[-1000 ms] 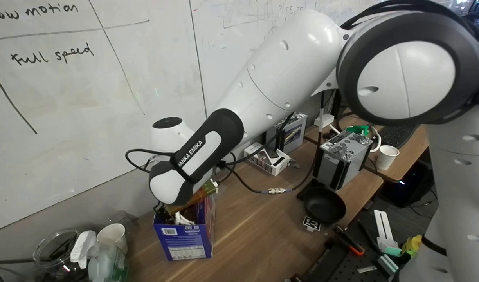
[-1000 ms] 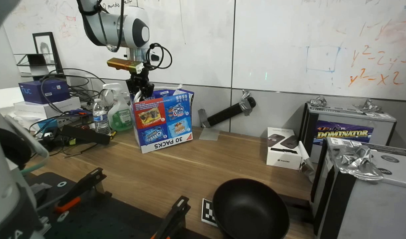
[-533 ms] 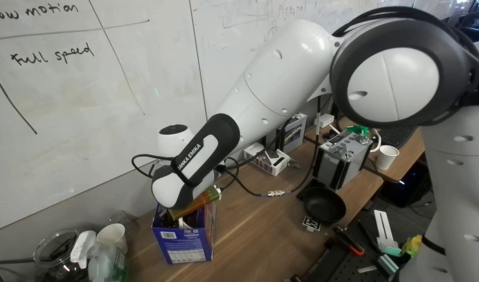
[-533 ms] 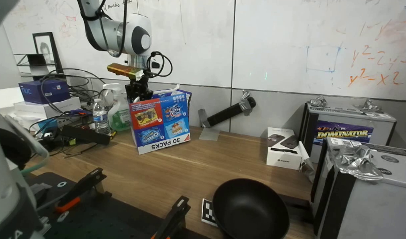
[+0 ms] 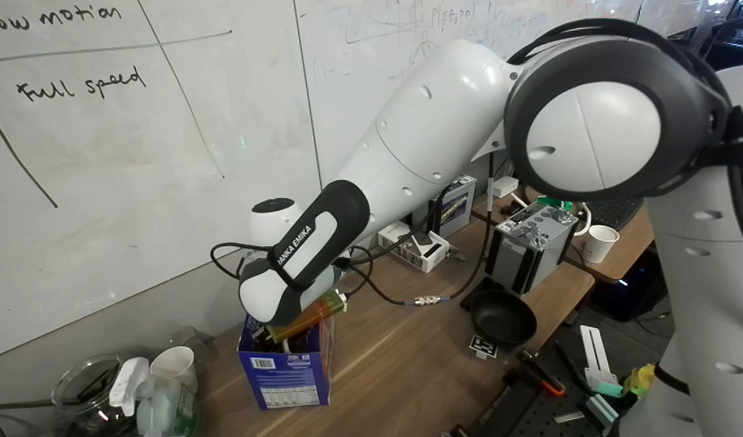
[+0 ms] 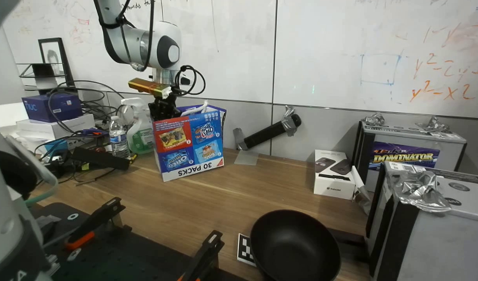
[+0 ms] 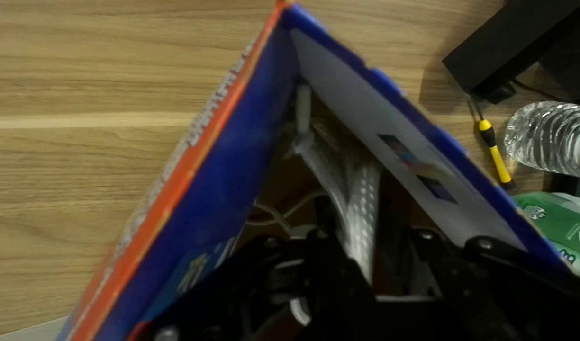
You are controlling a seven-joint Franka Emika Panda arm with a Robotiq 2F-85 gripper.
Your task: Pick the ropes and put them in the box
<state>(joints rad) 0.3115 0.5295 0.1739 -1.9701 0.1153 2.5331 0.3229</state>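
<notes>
The box (image 6: 188,146) is an open blue and red snack carton; its blue wall also shows in an exterior view (image 5: 289,382). My gripper (image 6: 164,108) points down into the box at one end, its fingertips hidden behind the wall. In the wrist view the gripper (image 7: 359,201) has white braided rope (image 7: 362,220) filling the gap between its fingers. The rope runs from there to the box's far corner. In an exterior view the rope (image 6: 196,110) rises over the box rim, and a short piece of rope (image 5: 286,346) shows inside.
A spray bottle (image 6: 141,134) and a water bottle (image 6: 119,138) stand close beside the box. The whiteboard wall (image 6: 239,58) is behind it. A black pan (image 6: 295,246) and a white phone box (image 6: 332,177) are farther along the table. A cup (image 5: 176,367) stands nearby.
The arm has come down, and the gripper is lower in the box. The box has shifted slightly. The rope at the far rim has slackened and bent up.
</notes>
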